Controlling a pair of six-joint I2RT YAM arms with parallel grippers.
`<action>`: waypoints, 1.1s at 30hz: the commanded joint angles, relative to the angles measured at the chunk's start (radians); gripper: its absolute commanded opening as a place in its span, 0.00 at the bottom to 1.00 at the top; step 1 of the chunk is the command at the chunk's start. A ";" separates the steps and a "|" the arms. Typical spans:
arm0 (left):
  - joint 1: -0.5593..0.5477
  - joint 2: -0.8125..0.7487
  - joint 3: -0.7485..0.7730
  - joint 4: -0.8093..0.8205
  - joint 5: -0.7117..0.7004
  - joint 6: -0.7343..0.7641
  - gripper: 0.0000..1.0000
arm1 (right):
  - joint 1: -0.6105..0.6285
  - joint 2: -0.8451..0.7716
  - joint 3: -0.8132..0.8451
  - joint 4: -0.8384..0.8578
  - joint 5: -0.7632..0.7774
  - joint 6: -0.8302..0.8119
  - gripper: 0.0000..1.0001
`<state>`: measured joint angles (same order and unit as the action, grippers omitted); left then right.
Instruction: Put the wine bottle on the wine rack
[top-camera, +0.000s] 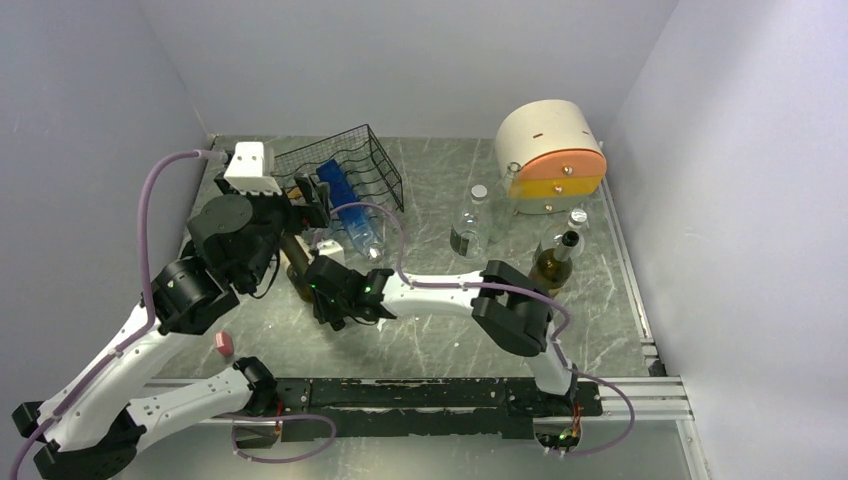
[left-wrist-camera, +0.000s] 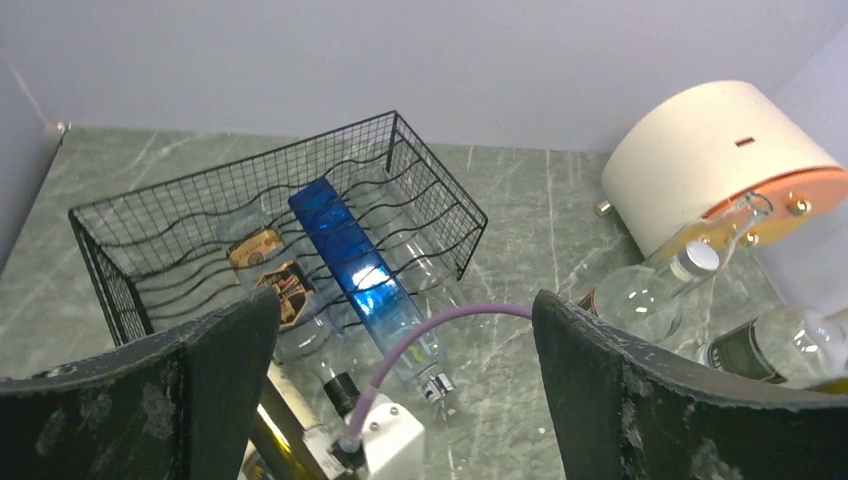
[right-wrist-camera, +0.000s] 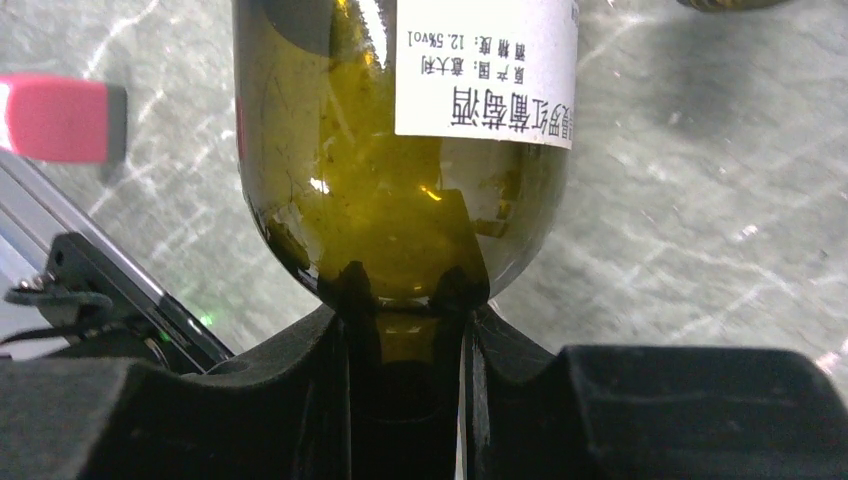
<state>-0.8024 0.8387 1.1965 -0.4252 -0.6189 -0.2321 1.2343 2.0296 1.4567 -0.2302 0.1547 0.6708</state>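
**Olive-green bottle held by the neck in my right jaws, rack beyond it at the back**

Olive-green glass wine bottle with a white paper label: my right gripper is closed narrow round its neck. The long axis runs straight out from those jaws, base end away from me. I can't tell whether the base rests on the grey marbled tabletop or is lifted off it.

The black wire-frame wine rack sits further back, past the bottle's base. A blue square bottle and a clear labelled bottle already lie in its cradles.

My left gripper is spread wide and holds nothing. It hangs high above the tabletop.

My guess is the right arm carries the bottle base-first and lines it up parallel to the blue bottle.
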 joint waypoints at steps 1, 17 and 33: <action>-0.002 0.045 0.109 -0.152 -0.128 -0.230 0.99 | 0.004 0.043 0.128 0.174 0.071 0.038 0.00; -0.003 -0.122 0.045 -0.022 0.033 -0.035 0.99 | -0.023 0.308 0.492 0.163 0.127 0.100 0.00; -0.002 -0.064 0.086 -0.070 0.066 -0.067 0.99 | -0.061 0.450 0.688 0.126 0.096 0.043 0.35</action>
<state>-0.8024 0.7807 1.2491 -0.5007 -0.5694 -0.3008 1.1797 2.4977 2.0689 -0.2409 0.2218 0.7738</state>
